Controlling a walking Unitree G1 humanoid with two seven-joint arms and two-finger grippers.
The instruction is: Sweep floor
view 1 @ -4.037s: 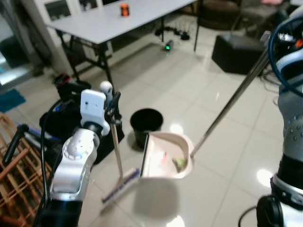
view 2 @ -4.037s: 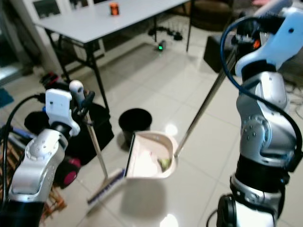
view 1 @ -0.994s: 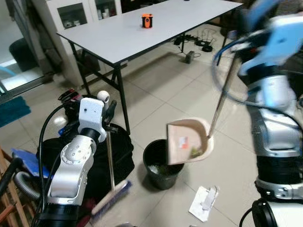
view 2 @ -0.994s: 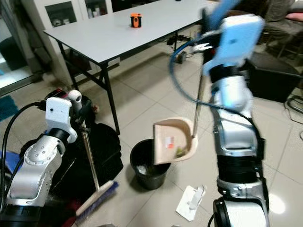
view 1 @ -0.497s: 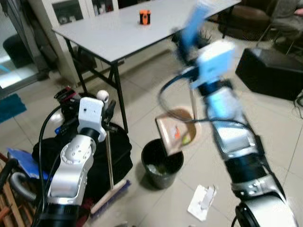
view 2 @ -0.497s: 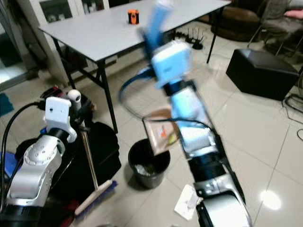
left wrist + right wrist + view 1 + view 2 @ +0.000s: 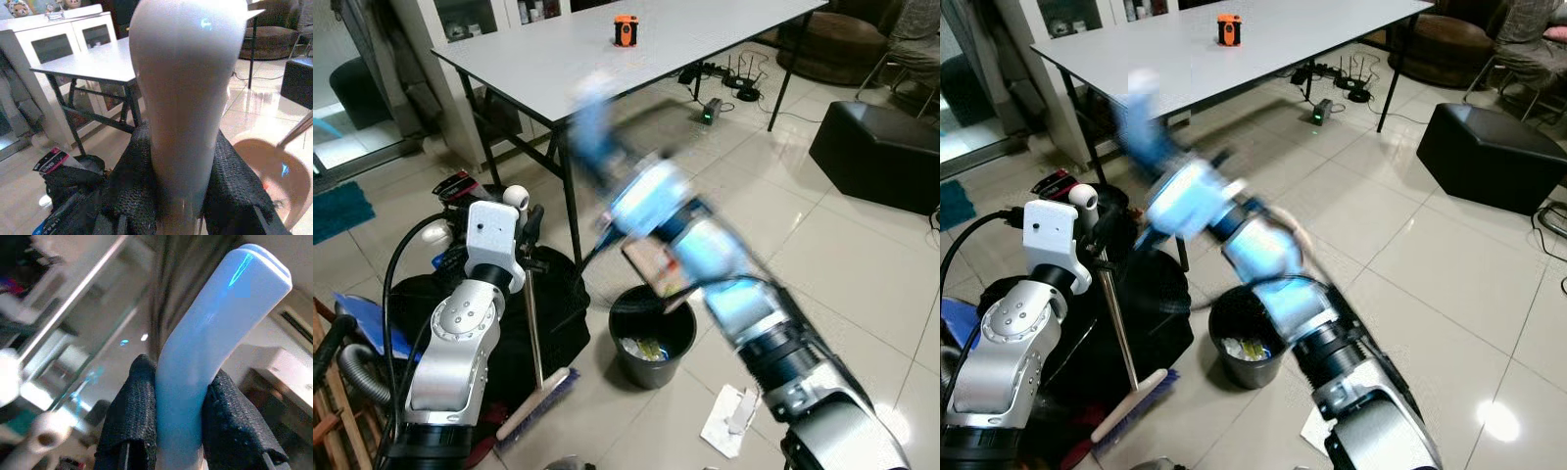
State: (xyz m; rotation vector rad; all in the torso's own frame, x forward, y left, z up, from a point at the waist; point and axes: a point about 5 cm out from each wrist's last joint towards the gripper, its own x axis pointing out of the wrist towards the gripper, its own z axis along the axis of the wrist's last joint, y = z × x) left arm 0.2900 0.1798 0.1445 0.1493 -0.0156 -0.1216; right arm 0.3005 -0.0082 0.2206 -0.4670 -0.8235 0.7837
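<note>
A pale glossy tiled floor (image 7: pixel 862 255) spreads under a long grey table (image 7: pixel 607 59). A black bin (image 7: pixel 651 338) stands on it beside a black bag (image 7: pixel 558 323). The left gripper (image 7: pixel 183 196) clamps the broom (image 7: pixel 533 377) upright — bristles on the tiles. The right gripper (image 7: pixel 178 431) grips the blurred dustpan (image 7: pixel 656 269) handle above the bin.

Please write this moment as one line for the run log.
phase: emptying dustpan | right gripper: shut on dustpan handle | dustpan: tipped over bin | left gripper: shut on broom, upright
</note>
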